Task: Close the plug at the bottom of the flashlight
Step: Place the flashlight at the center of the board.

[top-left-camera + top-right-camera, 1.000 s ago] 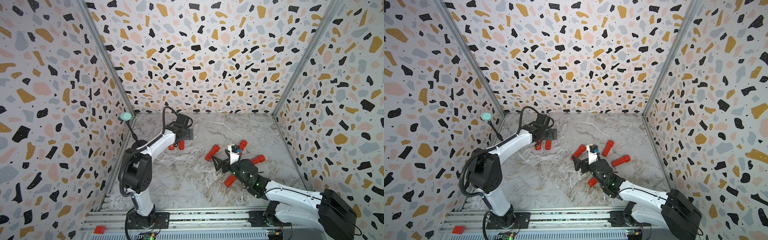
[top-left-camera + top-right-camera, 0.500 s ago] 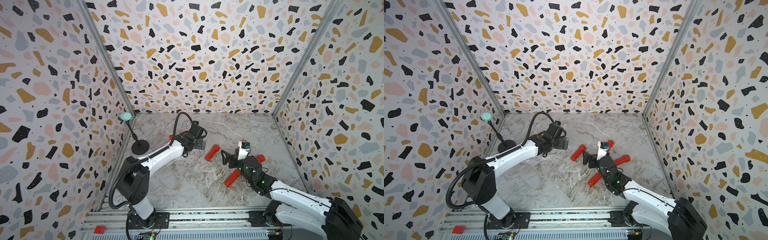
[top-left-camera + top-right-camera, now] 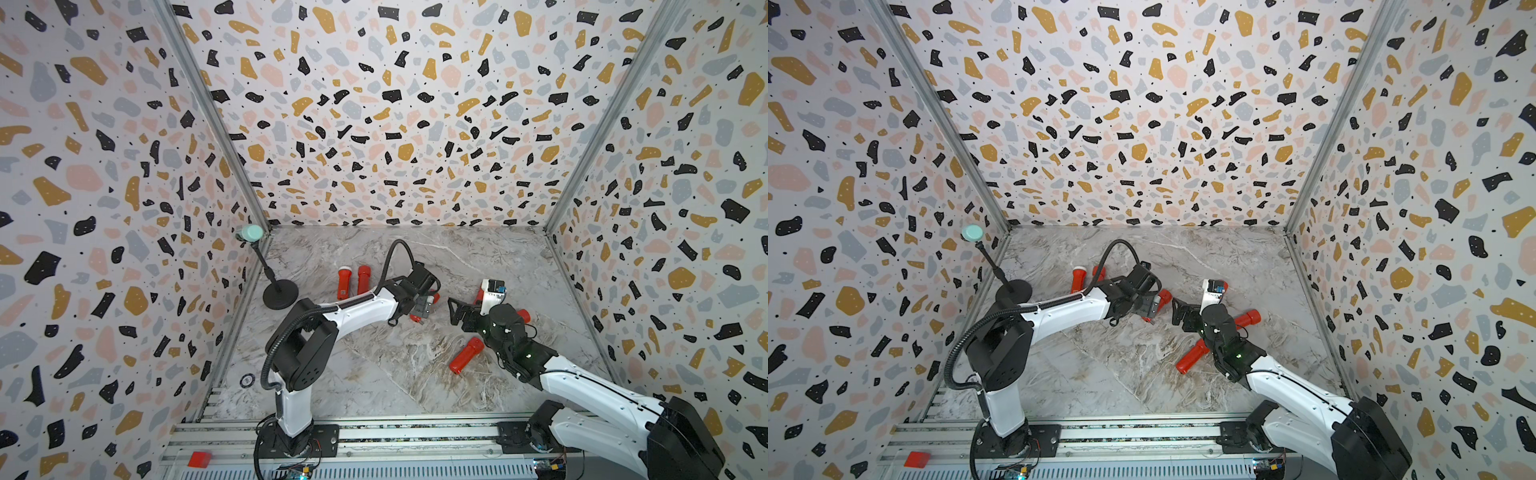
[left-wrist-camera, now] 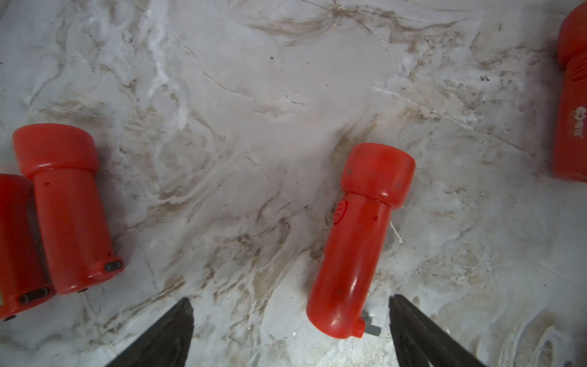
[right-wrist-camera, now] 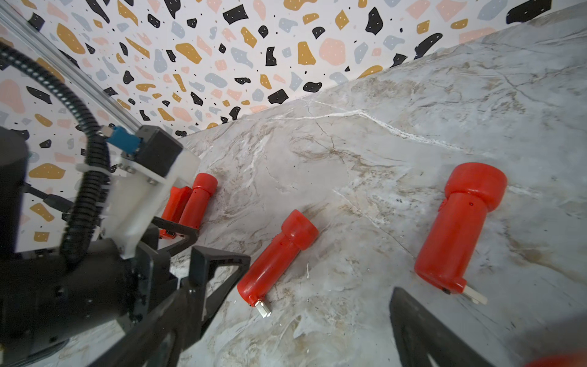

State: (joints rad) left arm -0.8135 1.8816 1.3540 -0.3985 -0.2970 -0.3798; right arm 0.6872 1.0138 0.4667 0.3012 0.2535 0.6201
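Flashlight (image 4: 357, 241) we care about lies flat about midway across the surface (image 3: 374, 374). Its grey plug (image 4: 371, 326) is flipped out of the tail end, not folded in.

Sweep left to right, as we see it in both top views:
- A red block (image 3: 199, 458) sits on the front rail (image 3: 415, 436).
- A mic stand (image 3: 279, 293) stands by the left wall.
- A pair of red flashlights (image 3: 353, 281) lies side by side, touching. Plugs look flush as far as we can tell from the left wrist view.
- Then left fingers (image 4: 173, 330), spread wide and straddling the flashlight's tail. The tail is nearer one finger, with no contact we can see, so they grip nothing.
- Next, right fingers (image 5: 419, 330) just beside them, also spread wide and empty, pointing toward the same flashlight.
- Behind the right wrist sits a second flashlight (image 5: 457, 232), its own prongs (image 5: 475, 295) out too. It is mostly hidden from above.
- A third flashlight (image 3: 1248, 319) pokes out right of the right arm, and a fourth flashlight (image 3: 1192, 357) lies beside that arm on the near side. We can't read those two plugs.
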